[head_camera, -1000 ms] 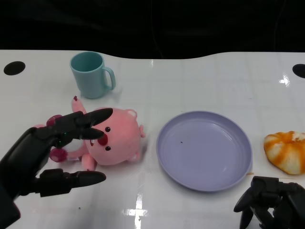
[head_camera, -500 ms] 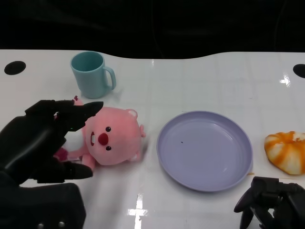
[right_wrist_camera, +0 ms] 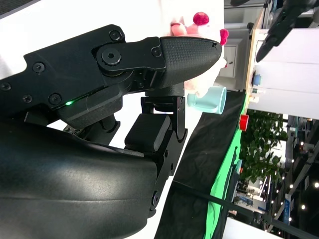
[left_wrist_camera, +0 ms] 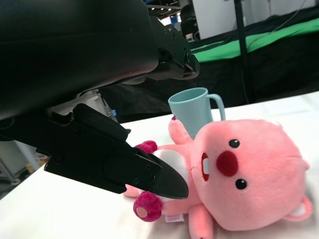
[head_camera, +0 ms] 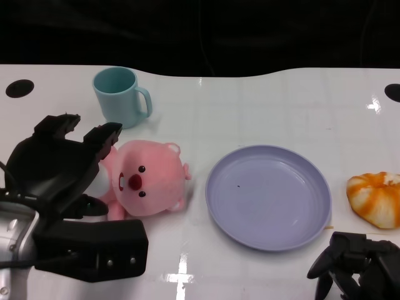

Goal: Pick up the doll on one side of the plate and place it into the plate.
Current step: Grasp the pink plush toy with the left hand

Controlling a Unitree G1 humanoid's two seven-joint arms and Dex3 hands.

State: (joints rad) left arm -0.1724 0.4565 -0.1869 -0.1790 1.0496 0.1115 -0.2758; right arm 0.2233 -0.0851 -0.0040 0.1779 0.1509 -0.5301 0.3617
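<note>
White glossy table [head_camera: 262,100] against a black backdrop [head_camera: 250,31]

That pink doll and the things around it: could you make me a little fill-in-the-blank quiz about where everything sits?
1. The pink doll lies on the table between the left hand and the purple ____.
2. The plate holds ____.
3. Behind the doll stands a teal ____.
4. Beyond the plate's far side from the doll lies an ____ and white toy.

Missing words: plate; nothing; mug; orange

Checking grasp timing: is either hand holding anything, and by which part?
Nothing held. Left hand is spread over the pink doll, not closed; right hand is curled and holds nothing.
</note>
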